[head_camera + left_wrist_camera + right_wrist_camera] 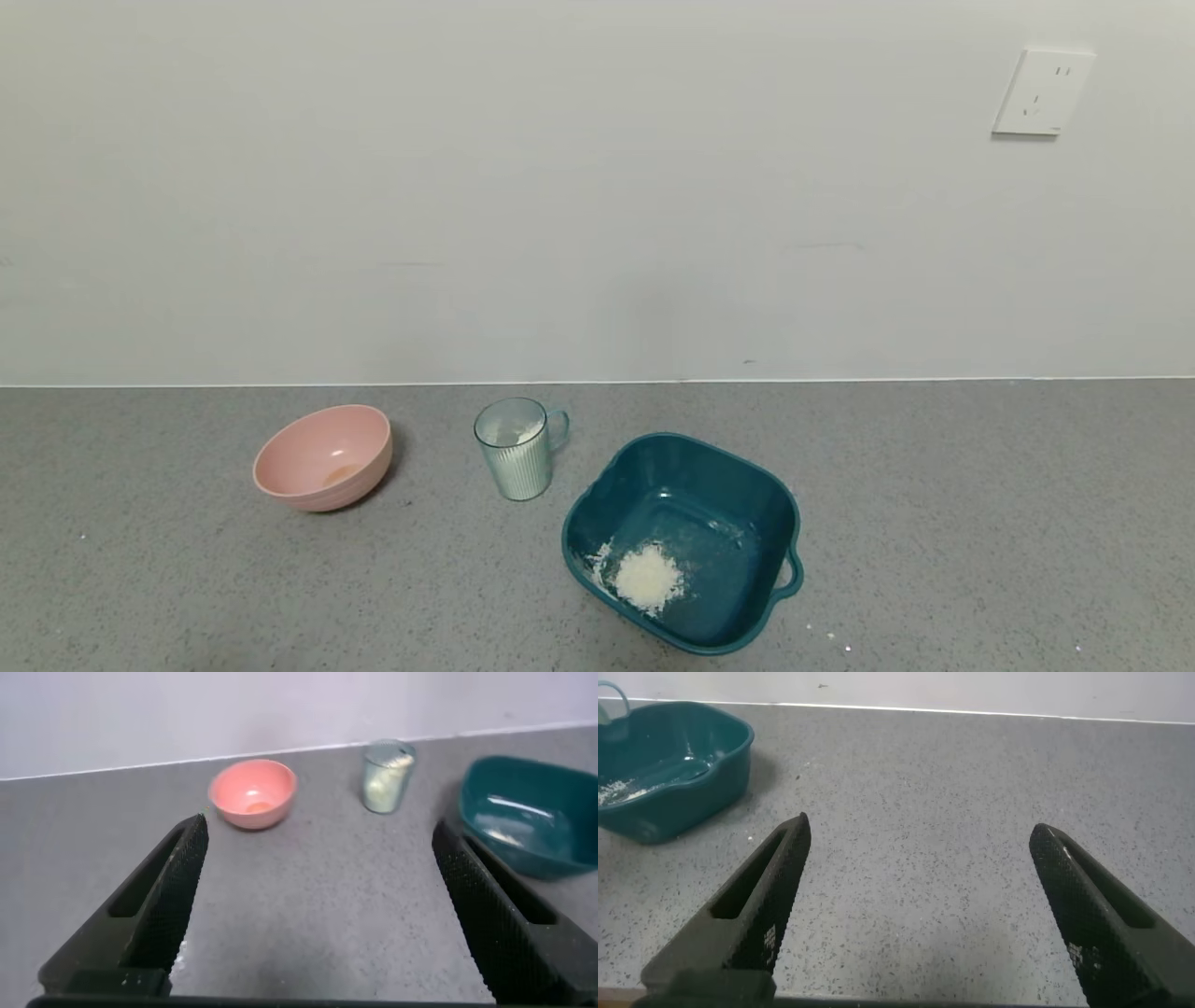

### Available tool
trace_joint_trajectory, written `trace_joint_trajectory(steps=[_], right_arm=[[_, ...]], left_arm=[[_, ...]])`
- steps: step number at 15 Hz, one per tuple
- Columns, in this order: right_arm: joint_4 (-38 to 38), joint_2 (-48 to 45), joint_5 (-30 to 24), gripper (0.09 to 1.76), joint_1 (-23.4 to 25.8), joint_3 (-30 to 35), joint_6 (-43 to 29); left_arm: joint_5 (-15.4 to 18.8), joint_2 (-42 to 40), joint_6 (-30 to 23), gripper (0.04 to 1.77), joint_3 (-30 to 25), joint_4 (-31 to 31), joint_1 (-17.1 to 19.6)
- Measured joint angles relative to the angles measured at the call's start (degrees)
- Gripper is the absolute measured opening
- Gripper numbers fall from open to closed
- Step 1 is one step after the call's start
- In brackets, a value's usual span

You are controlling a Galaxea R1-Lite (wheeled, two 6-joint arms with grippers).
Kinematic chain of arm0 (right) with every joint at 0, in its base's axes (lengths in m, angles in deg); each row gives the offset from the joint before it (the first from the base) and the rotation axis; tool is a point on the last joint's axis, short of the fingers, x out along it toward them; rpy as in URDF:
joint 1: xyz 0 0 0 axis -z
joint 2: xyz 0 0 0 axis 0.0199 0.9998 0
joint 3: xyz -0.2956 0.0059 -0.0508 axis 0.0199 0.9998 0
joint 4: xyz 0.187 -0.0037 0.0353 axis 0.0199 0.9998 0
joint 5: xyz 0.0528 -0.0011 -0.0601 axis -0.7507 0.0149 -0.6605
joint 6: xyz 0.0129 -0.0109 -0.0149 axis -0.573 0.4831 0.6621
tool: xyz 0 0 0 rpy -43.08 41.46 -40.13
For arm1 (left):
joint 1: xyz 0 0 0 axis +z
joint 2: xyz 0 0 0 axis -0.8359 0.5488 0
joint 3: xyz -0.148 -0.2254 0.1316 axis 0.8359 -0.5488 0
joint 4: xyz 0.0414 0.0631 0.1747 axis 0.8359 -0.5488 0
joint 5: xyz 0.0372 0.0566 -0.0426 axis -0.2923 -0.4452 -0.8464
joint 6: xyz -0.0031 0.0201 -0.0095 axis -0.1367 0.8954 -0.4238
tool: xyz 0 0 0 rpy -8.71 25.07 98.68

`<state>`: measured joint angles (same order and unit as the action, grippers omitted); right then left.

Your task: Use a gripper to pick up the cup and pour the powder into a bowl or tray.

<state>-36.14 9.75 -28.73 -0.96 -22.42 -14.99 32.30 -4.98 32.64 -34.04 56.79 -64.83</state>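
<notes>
The clear ribbed cup stands upright on the grey counter, handle to the right, with some white powder still inside. It also shows in the left wrist view. The dark teal basin sits to its front right and holds a small heap of white powder in its near left corner. The basin also shows in the left wrist view and the right wrist view. My left gripper is open and empty, well short of the cup. My right gripper is open and empty over bare counter, right of the basin. Neither gripper shows in the head view.
A pink round bowl sits left of the cup, upright, also in the left wrist view. A white wall with a socket stands behind the counter. A few powder specks lie right of the basin.
</notes>
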Motion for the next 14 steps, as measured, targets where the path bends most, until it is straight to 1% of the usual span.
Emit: trace_joint_trajectory(steps=[1, 2, 4, 5, 7, 10, 12, 14], right_arm=[[0.0, 0.0, 0.02, 1.71, 0.0, 0.0, 0.0], [0.0, 0.0, 0.0, 1.71, 0.0, 0.0, 0.0], [0.0, 0.0, -0.02, 1.71, 0.0, 0.0, -0.01], [0.0, 0.0, 0.0, 1.71, 0.0, 0.0, 0.0], [0.0, 0.0, 0.0, 1.71, 0.0, 0.0, 0.0], [0.0, 0.0, 0.02, 1.71, 0.0, 0.0, -0.01], [0.0, 0.0, 0.0, 1.71, 0.0, 0.0, 0.0], [0.0, 0.0, 0.0, 1.71, 0.0, 0.0, -0.01]], left_arm=[[-2.65, -1.77, -0.15, 1.71, 0.41, -0.32, 0.18], [-3.47, -2.93, -0.12, 1.71, 1.05, -0.39, 0.57], [-3.63, -4.14, 0.05, 1.71, 2.39, -1.85, 3.08], [-3.25, -4.66, 0.29, 1.72, 3.17, -3.32, 5.23], [-1.21, -5.94, 0.38, 1.72, 2.8, -3.69, 6.83], [2.38, -9.46, 0.4, 1.72, -1.38, -3.17, 7.46], [4.99, -12.19, 0.35, 1.72, -4.85, -0.12, 7.77], [6.46, -14.49, 0.52, 1.72, -9.4, 5.53, 7.91]])
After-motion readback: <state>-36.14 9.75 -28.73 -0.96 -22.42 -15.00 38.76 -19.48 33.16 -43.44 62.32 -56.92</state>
